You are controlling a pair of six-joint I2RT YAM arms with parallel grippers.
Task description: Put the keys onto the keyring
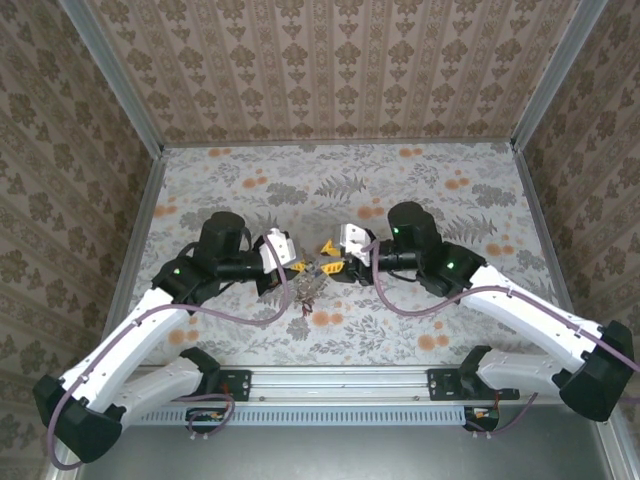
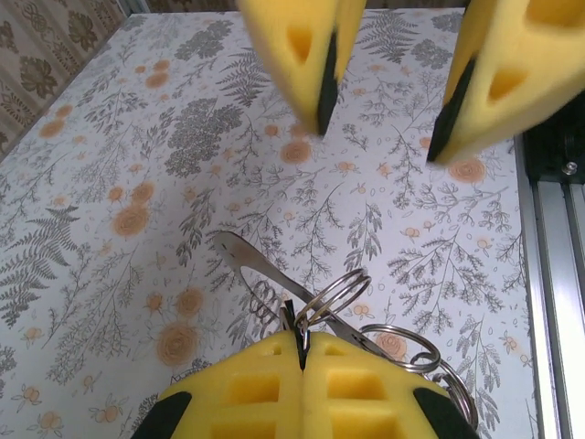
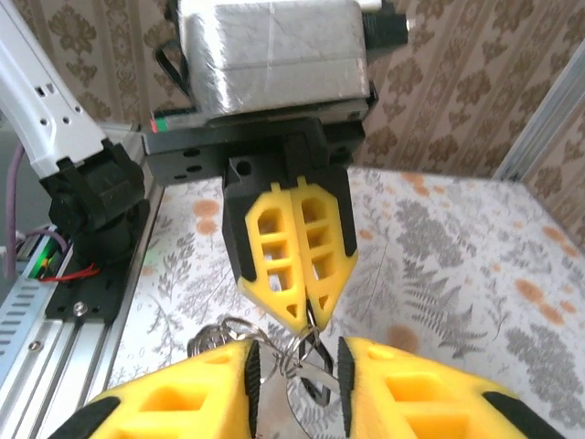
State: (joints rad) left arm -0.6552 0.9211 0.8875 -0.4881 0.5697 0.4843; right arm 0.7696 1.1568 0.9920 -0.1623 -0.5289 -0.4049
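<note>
Yellow foam fingers of the left end effector [image 2: 300, 340] are clamped on the silvery keyring [image 2: 335, 293], at the lower middle of the left wrist view, above the floral worktop [image 2: 137, 183]. A metal key [image 2: 245, 259] juts left from it. The right end effector [image 3: 294, 366] has its jaws parted short of it.

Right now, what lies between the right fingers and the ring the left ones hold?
Nothing solid: in the left wrist view, the stretch from the open right fingers to the ring pinched in the left fingers is bare flowered table.
</note>
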